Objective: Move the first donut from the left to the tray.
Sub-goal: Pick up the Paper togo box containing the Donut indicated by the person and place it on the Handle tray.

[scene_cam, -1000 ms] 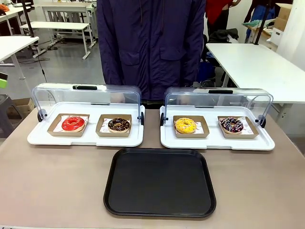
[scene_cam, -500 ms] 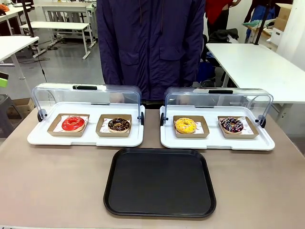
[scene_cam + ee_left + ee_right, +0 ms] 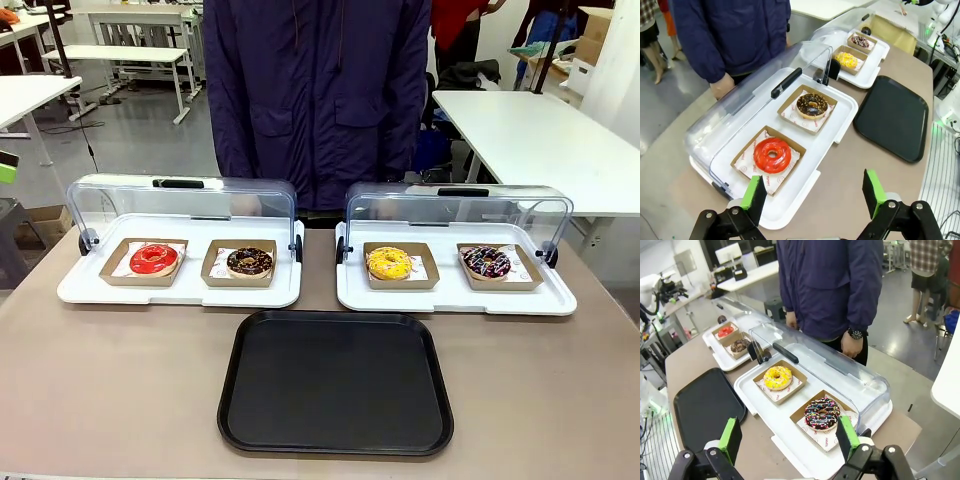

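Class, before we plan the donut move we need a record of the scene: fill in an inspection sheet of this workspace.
Surface: brown table, carrying three trays.
Job's things: red-iced donut in its cardboard holder on the left white tray, lid open; black tray with nothing on it, nearer the robot.
Clutter: chocolate donut, yellow donut, sprinkled donut, right white tray.
Grippers: left gripper and right gripper open, holding nothing.
Cables: nothing seen on the table.
Surroundings: person standing at the far side; white tables behind.
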